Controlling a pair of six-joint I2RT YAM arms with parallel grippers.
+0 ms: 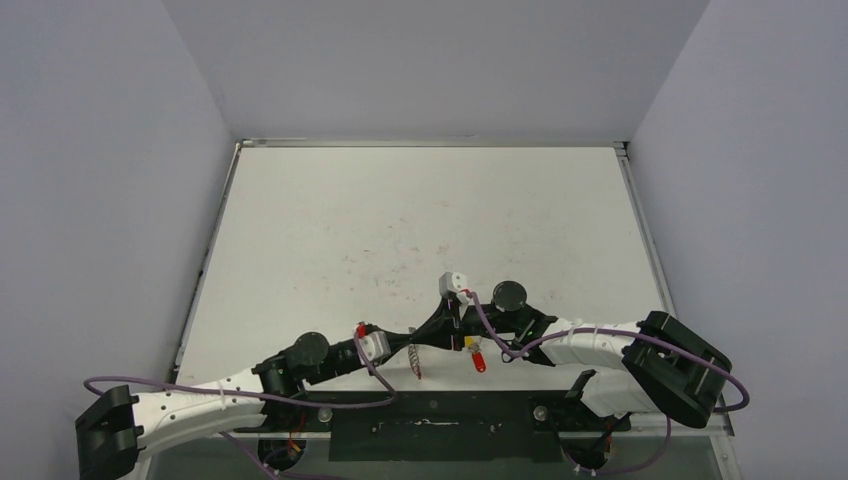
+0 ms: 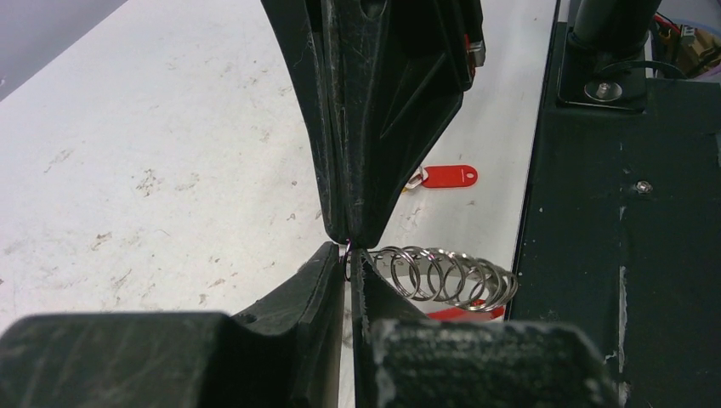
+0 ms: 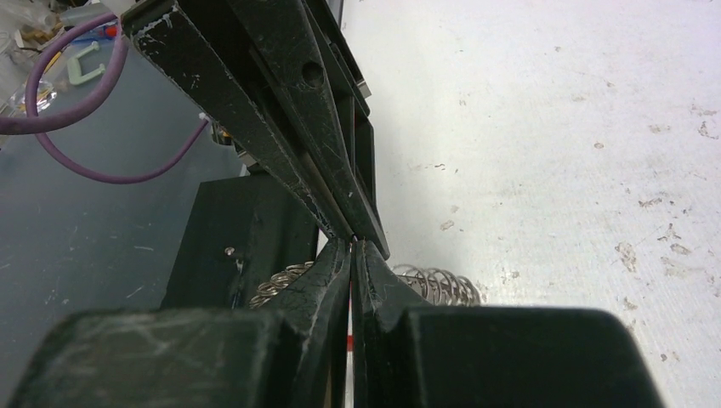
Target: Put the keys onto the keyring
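Showing to left wrist, not right: red-headed key (image 2: 449,176) near keyring (image 2: 451,276).

- I see a white, scuffed table (image 1: 400,220).
- A red-headed key (image 1: 479,361) lies flat by its near edge.
- The coiled keyring (image 1: 414,360) is just left of that; I can't tell if it's resting on the table.

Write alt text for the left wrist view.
The shut left gripper meets the right gripper tip to tip, with a thin wire pinched at the tips. The silvery coiled keyring stretches rightward from there over the white table, and a red-headed key lies beyond.
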